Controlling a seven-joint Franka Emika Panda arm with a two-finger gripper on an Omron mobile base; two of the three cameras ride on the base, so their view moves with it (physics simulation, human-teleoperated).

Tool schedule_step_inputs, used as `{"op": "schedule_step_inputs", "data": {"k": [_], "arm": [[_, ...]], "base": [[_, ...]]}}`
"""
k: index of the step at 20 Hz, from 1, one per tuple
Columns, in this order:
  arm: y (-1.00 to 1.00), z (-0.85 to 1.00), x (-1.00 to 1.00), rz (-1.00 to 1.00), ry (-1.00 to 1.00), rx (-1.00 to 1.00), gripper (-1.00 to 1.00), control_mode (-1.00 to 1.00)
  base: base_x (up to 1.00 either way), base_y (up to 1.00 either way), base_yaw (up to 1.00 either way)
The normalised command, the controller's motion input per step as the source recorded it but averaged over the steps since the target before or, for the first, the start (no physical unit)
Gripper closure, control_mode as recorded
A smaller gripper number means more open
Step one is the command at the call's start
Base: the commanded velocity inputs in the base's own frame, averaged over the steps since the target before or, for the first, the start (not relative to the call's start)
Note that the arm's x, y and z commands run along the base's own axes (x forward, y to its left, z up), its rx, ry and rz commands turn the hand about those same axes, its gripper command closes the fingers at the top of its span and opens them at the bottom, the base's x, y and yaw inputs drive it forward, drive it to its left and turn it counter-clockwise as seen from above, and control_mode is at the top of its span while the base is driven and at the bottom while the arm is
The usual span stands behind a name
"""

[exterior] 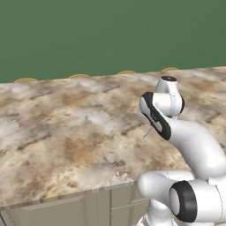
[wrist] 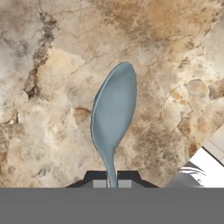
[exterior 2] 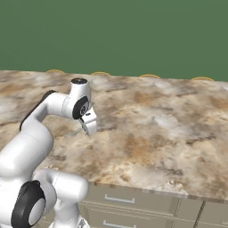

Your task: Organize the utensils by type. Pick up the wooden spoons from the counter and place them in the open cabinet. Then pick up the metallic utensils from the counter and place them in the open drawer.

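Gripper point(wrist: 112, 183) pinches the silver spoon point(wrist: 113, 118) by its handle, the pale bluish bowl pointing away above the marbled counter point(wrist: 52, 65) in the hand view. From the left base view, a thin grey sliver point(exterior: 147, 132) (probably that spoon) pokes out beside the bent arm. From the right, the wrist angles downward over the counter.

Plain dark green wall point(exterior: 110, 31) across the far side; tan cupboard fronts point(exterior 2: 147, 207) with grey bar handles point(exterior 2: 119, 199) near, light even.
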Motion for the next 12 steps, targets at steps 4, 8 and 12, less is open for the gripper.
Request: {"op": "schedule_step_inputs", "data": {"k": [4,8,12], "arm": [[0.0,0.0,-0.01,-0.11,0.0,0.0,1.0,-1.0],[0.0,0.0,0.0,0.0,0.0,0.0,1.0,-1.0],[0.0,0.0,0.0,0.0,0.0,0.0,1.0,-1.0]], "base": [[0.0,0.0,0.0],[0.0,0.0,0.0],[0.0,0.0,0.0]]}}
